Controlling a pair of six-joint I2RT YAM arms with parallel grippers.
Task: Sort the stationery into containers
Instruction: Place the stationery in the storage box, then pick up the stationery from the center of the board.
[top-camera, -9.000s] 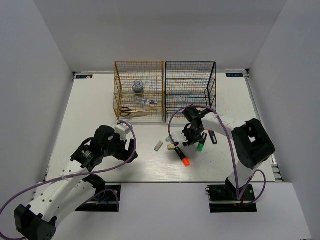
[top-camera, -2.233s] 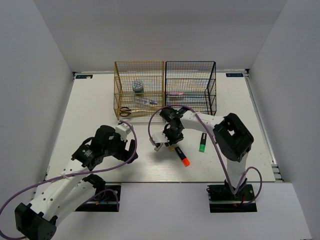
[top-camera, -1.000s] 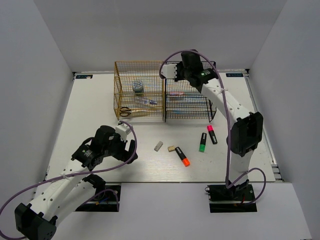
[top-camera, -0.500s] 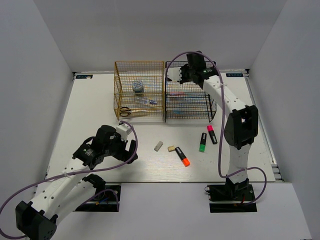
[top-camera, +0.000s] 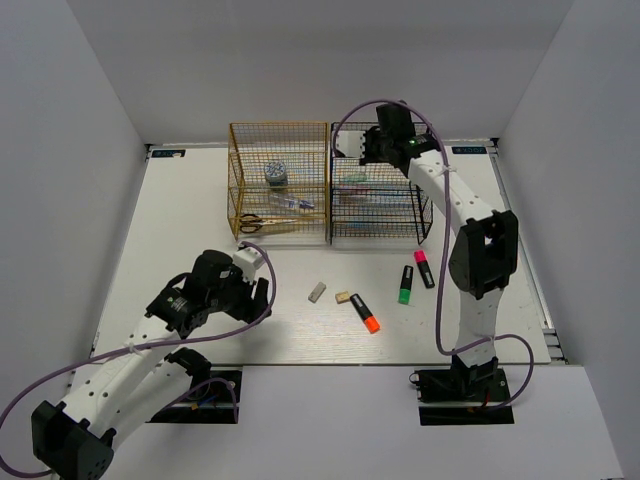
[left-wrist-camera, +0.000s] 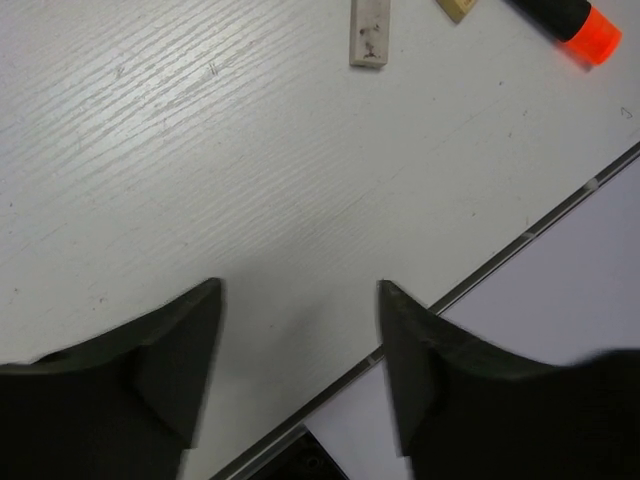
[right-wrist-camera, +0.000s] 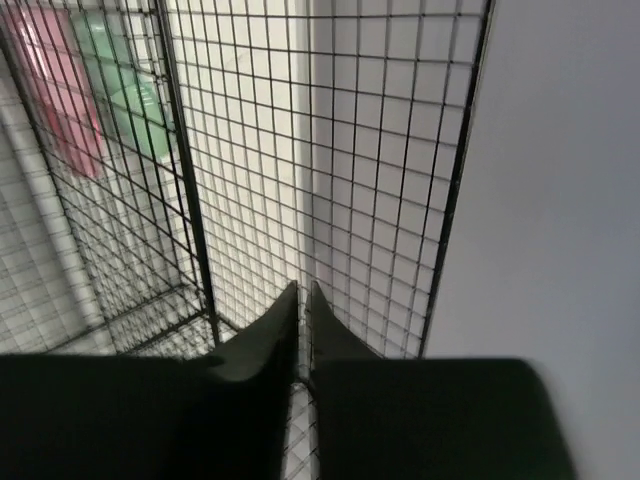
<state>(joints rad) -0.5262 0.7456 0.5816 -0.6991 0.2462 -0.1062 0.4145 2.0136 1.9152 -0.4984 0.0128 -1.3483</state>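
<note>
Furthest left, in the lower left of the top view, the left gripper (top-camera: 258, 290) hangs over bare table (top-camera: 180, 220). Its wrist view shows the left gripper (left-wrist-camera: 300, 290) with fingers spread wide and nothing between them.

Toward the upper middle stands the gold rack (top-camera: 278, 130). Inside it, the bluish tape roll (top-camera: 276, 173) sits highest in the frame, the clear tube (top-camera: 290, 203) lies below it, and the black-handled scissors (top-camera: 262, 222) lie lowest.

Below the racks, in the open middle of the table, lie the grey eraser (top-camera: 317, 292), the tan eraser (top-camera: 343, 297) just beside it and the orange highlighter (top-camera: 364, 313). The same three show along the top edge of the left wrist view: grey eraser (left-wrist-camera: 368, 40), tan eraser (left-wrist-camera: 455, 6), orange highlighter (left-wrist-camera: 578, 15).

The black rack (top-camera: 380, 128) touches the gold one on its right. Pastel pieces (top-camera: 352, 184) in pink and green lie inside it. The right gripper (top-camera: 368, 150) reaches in at the rack's top; in the wrist view the right gripper (right-wrist-camera: 302, 295) has its fingers pressed together with nothing visibly held, black mesh ahead.

Right of centre, the green highlighter (top-camera: 405, 284) and pink highlighter (top-camera: 424, 269) lie close together on the table.
</note>
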